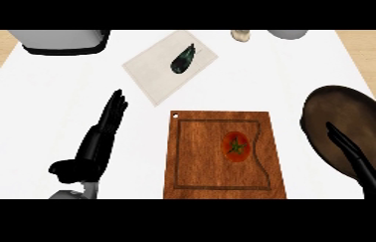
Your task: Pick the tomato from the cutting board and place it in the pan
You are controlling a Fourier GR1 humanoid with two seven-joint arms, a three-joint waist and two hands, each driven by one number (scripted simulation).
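A red tomato (236,146) with a green stem lies on the wooden cutting board (198,156), right of the board's middle. The dark brown pan (334,114) sits at the right edge of the counter. My right hand (351,153) shows over the pan's near part, fingers straight, apart from the tomato and to its right. My left hand (103,131) rests left of the board with its fingers straight, pointing away from me, holding nothing.
A pale mat (158,74) with a dark eggplant (184,58) lies behind the board. A grey appliance (62,41) stands at the back left. A small beige item (241,35) and a grey round object (287,34) are at the back edge.
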